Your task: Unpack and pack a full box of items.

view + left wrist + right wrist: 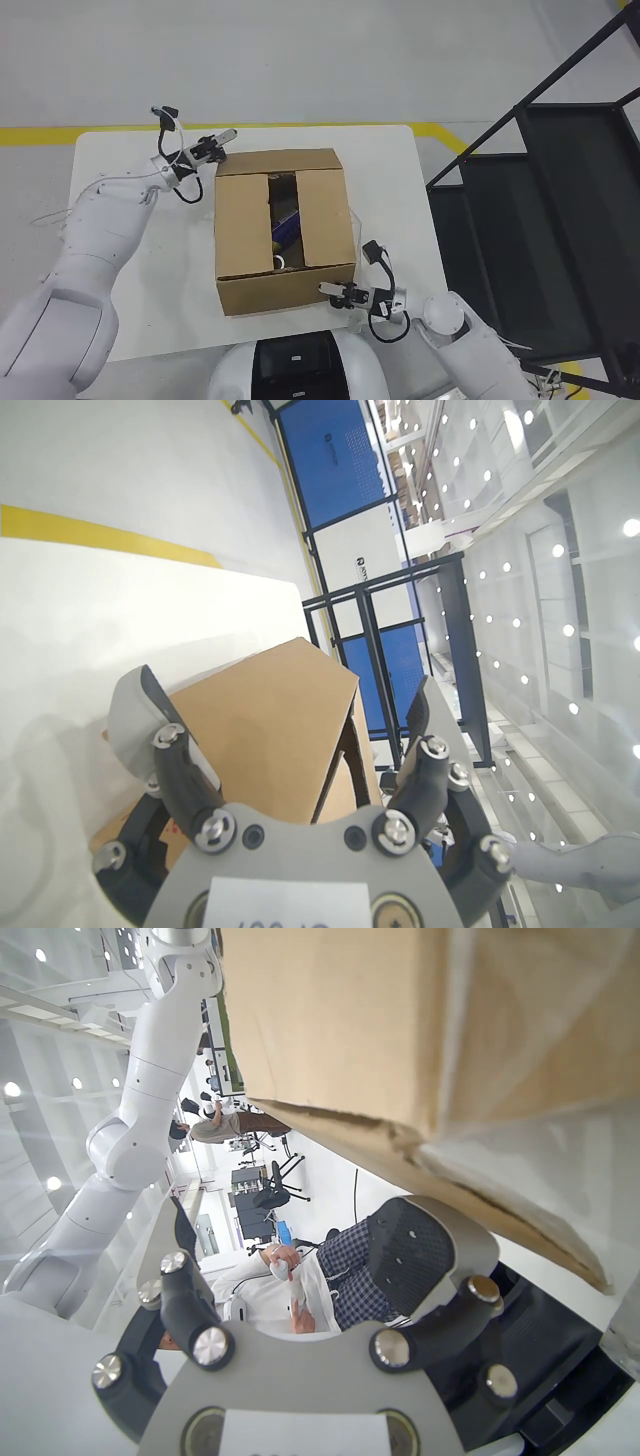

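- I am holding my left gripper (222,141) (285,680) spread wide at the upper-left corner of the box (240,230) (270,725), just beside the cardboard and pinching nothing.
- I am holding my right gripper (335,292) (295,1213) spread apart too, at the box's lower-right corner, low in the top view; I cannot tell whether it is touching the cardboard (325,1028).
- The box is sitting mid-frame on the white table (380,160), its two top flaps lying nearly shut.
- A narrow gap between the flaps is showing items (285,225) inside, blue and yellow among them.
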Available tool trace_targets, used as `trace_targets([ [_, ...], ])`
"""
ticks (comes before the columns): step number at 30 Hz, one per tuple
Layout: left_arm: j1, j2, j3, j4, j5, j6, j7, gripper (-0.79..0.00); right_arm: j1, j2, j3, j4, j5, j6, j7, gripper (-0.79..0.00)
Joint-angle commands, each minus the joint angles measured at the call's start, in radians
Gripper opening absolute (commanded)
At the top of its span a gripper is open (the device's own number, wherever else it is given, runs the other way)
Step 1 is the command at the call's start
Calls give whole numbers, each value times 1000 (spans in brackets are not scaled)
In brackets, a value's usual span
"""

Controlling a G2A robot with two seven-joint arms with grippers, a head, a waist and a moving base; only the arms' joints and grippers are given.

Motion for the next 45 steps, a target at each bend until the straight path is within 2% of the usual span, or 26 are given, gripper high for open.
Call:
trace_targets([
  [1, 5, 11, -36, 0, -58, -37, -17, 0, -7, 1, 7, -26, 39, 24, 2, 0],
  [3, 17, 27, -79, -7, -136, -65, -65, 0, -20, 5, 20, -68, 67, 51, 10, 0],
  [7, 65, 72, -184, -43, -328, -45, -262, 0, -62, 13, 57, -174, 97, 109, 13, 0],
  [8, 82, 86, -206, -64, -354, -16, -291, 0, -74, 16, 66, -206, 97, 122, 11, 0],
  [11, 150, 134, -261, -159, -358, 51, -358, 0, -108, 22, 95, -327, 96, 187, -12, 0],
  [15, 268, 198, -336, -324, -320, 123, -430, 0, -111, 22, 99, -456, 47, 300, -103, 0],
  [20, 414, 266, -428, -539, -258, 207, -514, 0, 1, 9, 4, -472, -39, 454, -209, 0],
  [23, 483, 304, -478, -642, -185, 255, -561, 0, 97, -3, -73, -424, -88, 522, -246, 0],
  [28, 583, 352, -553, -802, -196, 350, -657, 0, 213, -25, -168, -345, -109, 602, -291, 0],
  [29, 598, 360, -564, -825, -209, 369, -676, 0, 213, -25, -168, -345, -109, 602, -291, 0],
  [42, 598, 360, -564, -825, -209, 369, -676, 0, 213, -25, -168, -345, -109, 602, -291, 0],
  [45, 611, 357, -556, -841, -204, 376, -638, 0, 213, -25, -168, -345, -109, 602, -291, 0],
])
